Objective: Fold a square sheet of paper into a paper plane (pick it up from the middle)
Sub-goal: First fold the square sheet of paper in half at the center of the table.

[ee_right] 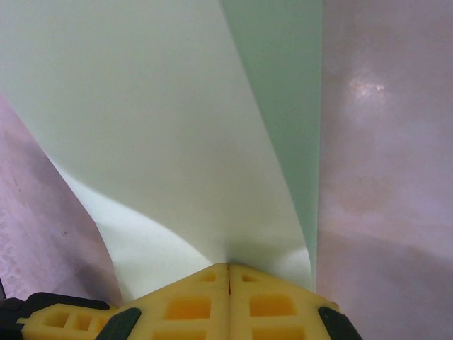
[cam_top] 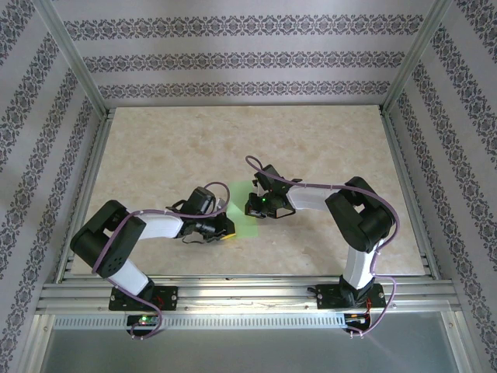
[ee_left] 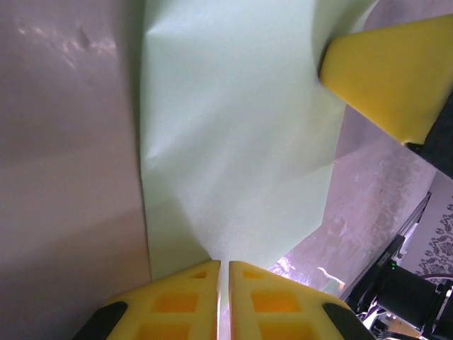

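While the right gripper clamps it and the left gripper (ee_left: 224, 265) is still slightly open, the pale green square sheet of paper (ee_left: 233, 142) curls above the beige marbled table (cam_top: 326, 148), with patterned walls (cam_top: 233, 62) around.

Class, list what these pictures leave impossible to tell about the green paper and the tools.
- Top view: the square sheet of paper is small; the left tool and right tool cover much of it; outline and creases unclear.
- Left wrist view: the left tool hides part of the near edge; the frame's top crops the sheet.
- Right wrist view: the right tool hides its pinched edge; the curved sheet hides its underside.
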`<move>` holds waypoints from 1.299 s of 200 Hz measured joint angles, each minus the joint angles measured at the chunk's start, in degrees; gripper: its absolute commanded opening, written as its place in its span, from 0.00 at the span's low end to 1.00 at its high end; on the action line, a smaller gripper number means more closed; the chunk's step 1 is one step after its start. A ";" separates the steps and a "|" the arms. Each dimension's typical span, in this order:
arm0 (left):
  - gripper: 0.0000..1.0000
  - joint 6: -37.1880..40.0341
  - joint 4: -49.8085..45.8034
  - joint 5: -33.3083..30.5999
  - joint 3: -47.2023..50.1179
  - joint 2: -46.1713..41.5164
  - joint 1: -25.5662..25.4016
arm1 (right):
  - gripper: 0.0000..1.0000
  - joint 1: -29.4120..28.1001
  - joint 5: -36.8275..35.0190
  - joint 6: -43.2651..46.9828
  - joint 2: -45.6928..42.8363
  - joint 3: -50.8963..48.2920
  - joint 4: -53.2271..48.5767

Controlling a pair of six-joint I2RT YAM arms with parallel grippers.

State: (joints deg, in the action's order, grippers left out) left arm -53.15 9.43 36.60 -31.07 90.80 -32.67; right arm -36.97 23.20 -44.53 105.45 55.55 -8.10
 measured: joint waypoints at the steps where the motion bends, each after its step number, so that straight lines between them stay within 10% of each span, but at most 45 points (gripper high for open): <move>1: 0.12 0.02 0.07 0.00 0.04 -0.02 0.00 | 0.00 0.00 0.00 0.00 0.00 0.00 0.00; 122: 0.18 5.97 -16.06 -4.44 -2.58 -13.49 0.81 | 0.00 0.04 -0.11 1.49 -0.26 0.11 -1.16; 260: 0.15 8.98 -9.81 -0.63 -16.98 9.27 7.93 | 0.00 0.11 -0.02 2.95 -0.31 0.44 -2.25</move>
State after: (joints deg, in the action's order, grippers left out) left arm -44.16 -0.38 35.97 -48.05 100.07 -24.73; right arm -36.86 23.18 -41.58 105.14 55.99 -10.35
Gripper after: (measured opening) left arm 0.150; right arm 0.044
